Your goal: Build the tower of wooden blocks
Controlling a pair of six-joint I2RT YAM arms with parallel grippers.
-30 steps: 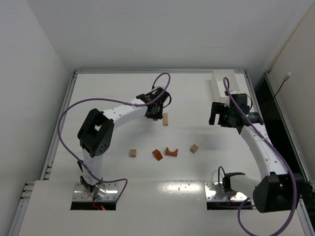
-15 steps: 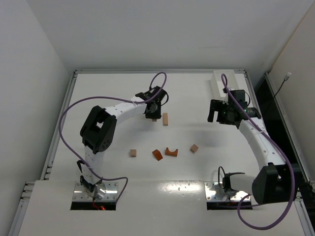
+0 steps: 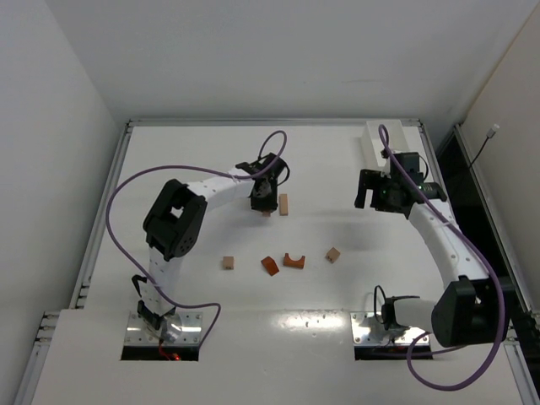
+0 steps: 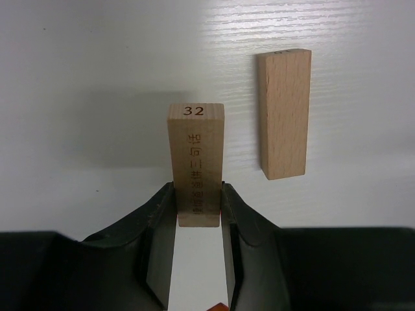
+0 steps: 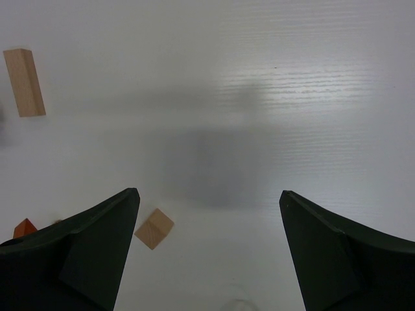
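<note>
The white tray (image 3: 377,145) sits at the far right corner of the table (image 3: 194,152). In front of it the right gripper (image 5: 207,194) hangs over bare table, its jaws spread wide with nothing between them.

Nearer the arm bases, 4 loose pieces lie in a rough row, none stacked. A tan cube (image 3: 228,262) is at the left, then an orange wedge (image 3: 270,266) with an orange arch (image 3: 294,260) just beside it. Another tan cube (image 3: 333,254) is at the right.

The left gripper (image 4: 196,194) is clamped on a tan bar marked 32 (image 4: 196,142), pinching its near end. Whether that bar touches the table cannot be told. A 2nd tan bar (image 4: 283,113) lies flat just to its right, roughly parallel and apart from it, with nothing between the 2.

Compared with 1 second ago, the left arm's elbow has swung rightward, and its gripper, with the bar, has shifted slightly toward the near edge. The right gripper has moved a little toward the far edge. The 4 loose pieces and the 2nd bar lie where they did.
</note>
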